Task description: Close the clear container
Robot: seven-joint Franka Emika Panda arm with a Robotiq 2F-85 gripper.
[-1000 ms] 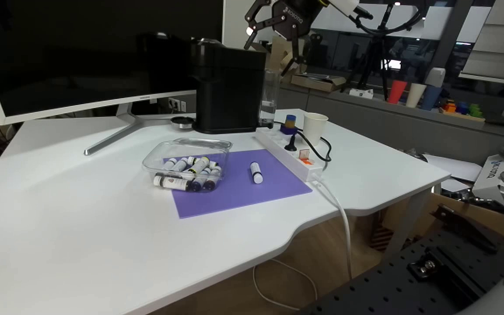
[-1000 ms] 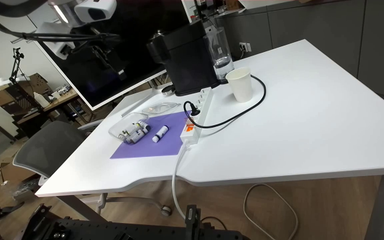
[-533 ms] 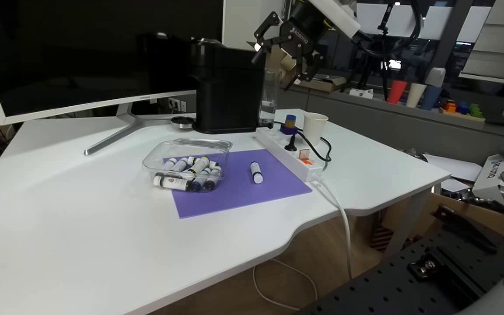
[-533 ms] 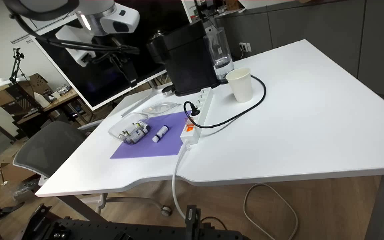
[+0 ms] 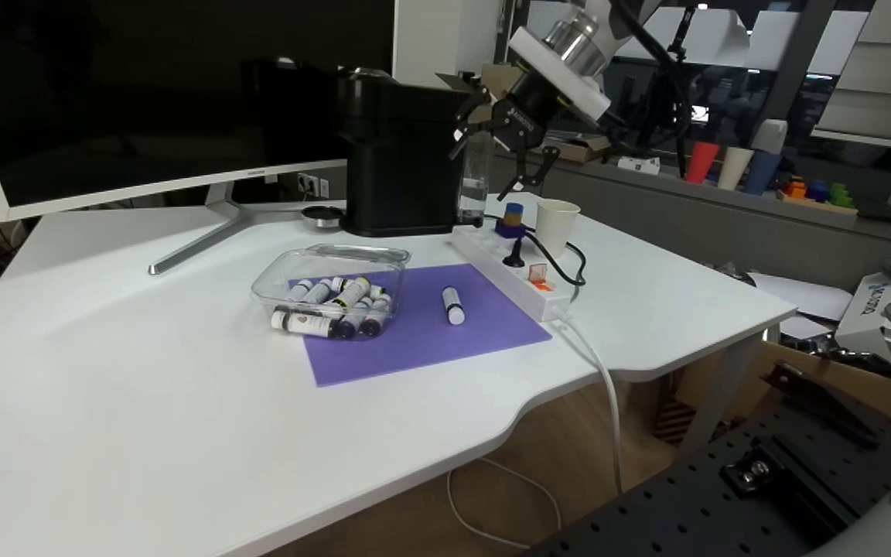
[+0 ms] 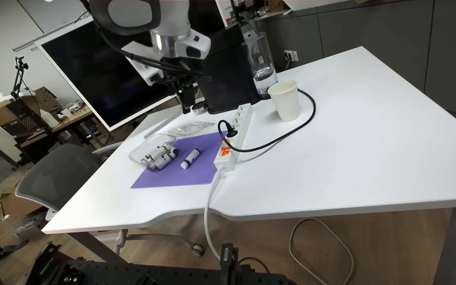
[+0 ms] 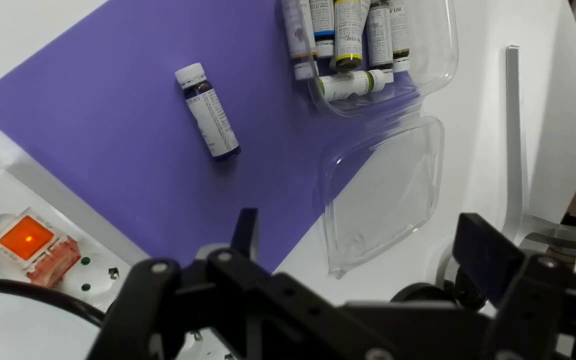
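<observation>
The clear container is a shallow see-through tub holding several small bottles. It sits partly on a purple mat and shows also in the wrist view. Its clear lid is folded open, lying hinged to one side of the tub; it also shows in an exterior view. My gripper is open and empty, high above the table. In the wrist view the lid's far corner appears between the fingers. The gripper also shows in an exterior view, in front of the black box.
A loose white-labelled bottle lies on the mat. A white power strip with a black cable runs beside the mat. A tall black box, a glass cylinder, a paper cup and a monitor stand behind.
My gripper has come down and, in an exterior view, moved right toward the black box. It stays open. The tub, lid and bottles have not moved.
</observation>
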